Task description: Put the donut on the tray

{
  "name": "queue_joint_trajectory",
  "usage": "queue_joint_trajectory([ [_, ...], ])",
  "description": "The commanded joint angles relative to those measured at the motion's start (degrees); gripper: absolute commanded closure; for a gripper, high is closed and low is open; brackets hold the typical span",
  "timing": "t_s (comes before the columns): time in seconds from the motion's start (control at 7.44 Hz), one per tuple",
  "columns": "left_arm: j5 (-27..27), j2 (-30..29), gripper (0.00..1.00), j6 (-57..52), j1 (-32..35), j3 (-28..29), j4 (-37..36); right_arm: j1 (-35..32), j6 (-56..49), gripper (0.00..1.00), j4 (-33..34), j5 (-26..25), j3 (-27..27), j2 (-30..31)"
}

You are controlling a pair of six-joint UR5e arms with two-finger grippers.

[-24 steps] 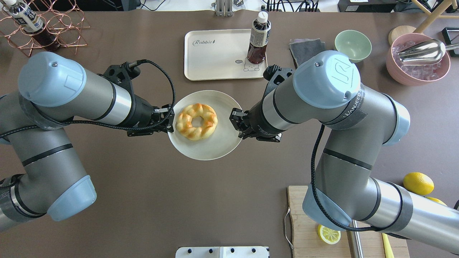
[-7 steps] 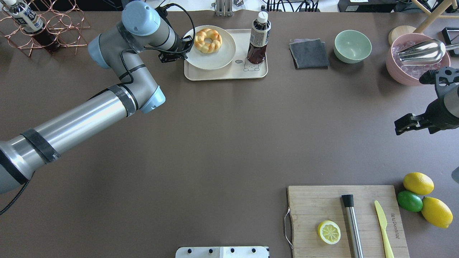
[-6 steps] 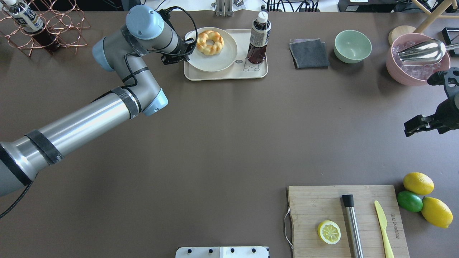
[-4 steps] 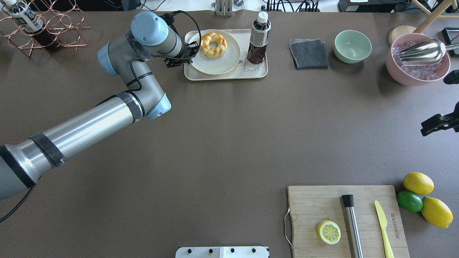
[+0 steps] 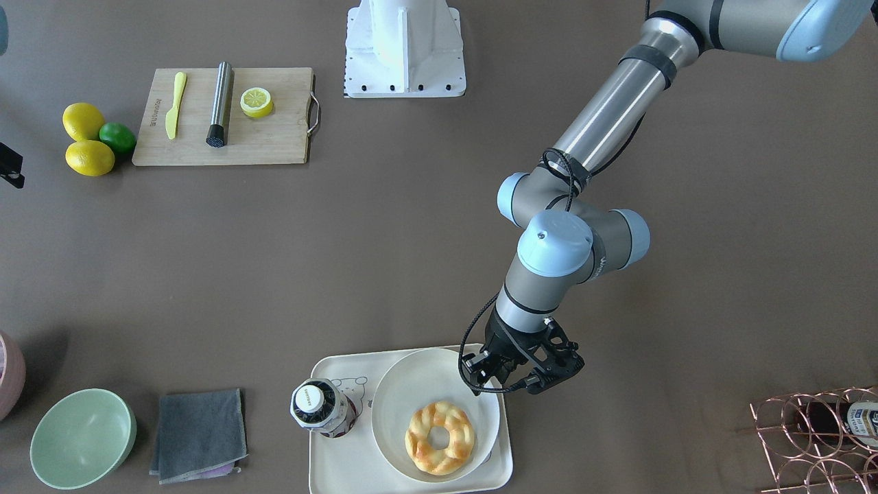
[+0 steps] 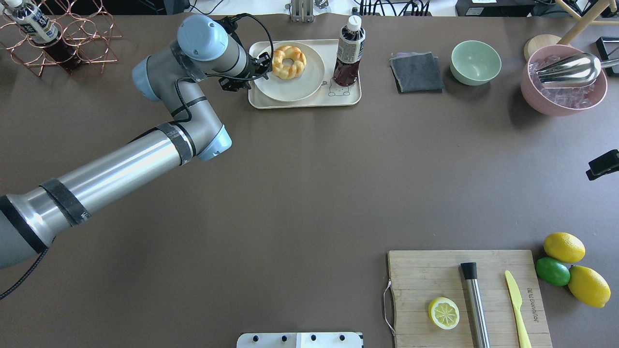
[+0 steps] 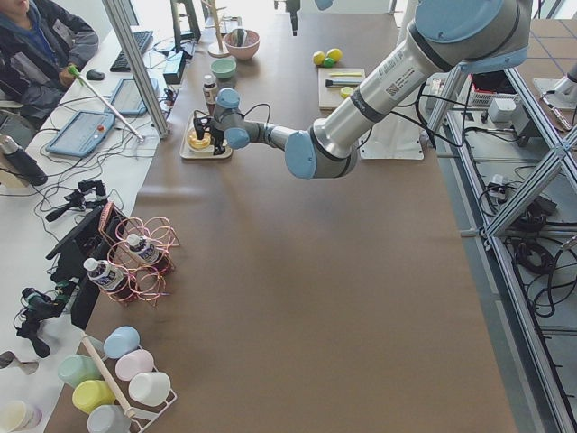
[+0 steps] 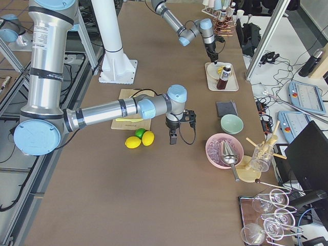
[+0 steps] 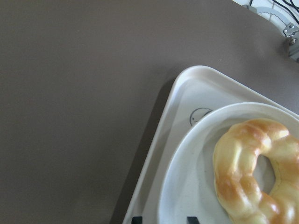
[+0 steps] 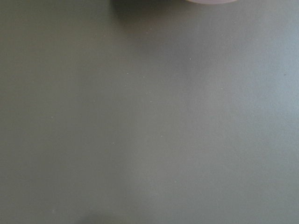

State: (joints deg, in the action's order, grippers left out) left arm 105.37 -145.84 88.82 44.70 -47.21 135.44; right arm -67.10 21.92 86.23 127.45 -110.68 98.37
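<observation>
The donut [image 6: 289, 62] lies on a round white plate [image 6: 285, 89]; the braided golden ring also shows in the front view [image 5: 440, 438] and the left wrist view [image 9: 252, 168]. The plate rests on the cream tray [image 6: 309, 99], over its left part. My left gripper [image 6: 262, 62] is at the plate's left rim, opening around it; its fingertips [image 9: 136, 219] straddle the rim in the left wrist view. My right gripper [image 6: 603, 164] shows only as a black fragment at the right edge, far from the tray. I cannot tell whether it is open or shut.
A dark drink bottle [image 6: 349, 50] stands on the tray's right part, close to the plate. A grey cloth [image 6: 417, 71], a green bowl [image 6: 476, 62] and a pink ice bowl [image 6: 563, 79] lie to the right. A copper rack [image 6: 72, 38] stands far left. A cutting board [image 6: 435, 270] is front right.
The plate with the donut went from the table's middle, held by both grippers, onto the tray in my left gripper. The right arm drew back to the right edge.
</observation>
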Motion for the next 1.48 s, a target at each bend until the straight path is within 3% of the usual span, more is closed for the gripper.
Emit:
queue_joint_trajectory([
  [0.0,8.3,6.6,0.03,-8.3,3.4,-13.2,-7.7,-3.3,-4.5,0.00,0.1,0.3,1.9,-0.2],
  [0.27,16.3,20.8,0.03,-28.9,8.5,-39.1,-30.3,-7.3,-9.2,0.00,0.1,0.4,4.2,-0.4],
  [0.54,16.4,35.4,0.03,-43.9,11.0,-57.8,-39.2,-10.6,-12.5,0.00,0.1,1.1,5.4,0.0],
  [0.67,16.4,41.2,0.03,-53.0,14.0,-62.5,-41.4,-12.9,-15.4,0.00,0.1,1.3,7.0,-0.1],
  [0.94,17.7,54.1,0.03,-74.7,21.6,-66.5,-41.0,-16.8,-21.4,0.00,0.1,1.8,10.4,-0.8],
  [1.21,27.5,61.0,0.03,-97.5,37.0,-62.8,-41.6,-19.1,-22.4,0.00,0.0,3.3,10.6,-0.4],
  [1.34,29.3,64.4,0.03,-100.1,40.9,-64.3,-41.5,-19.6,-24.7,0.00,0.2,3.2,10.9,-0.1],
])
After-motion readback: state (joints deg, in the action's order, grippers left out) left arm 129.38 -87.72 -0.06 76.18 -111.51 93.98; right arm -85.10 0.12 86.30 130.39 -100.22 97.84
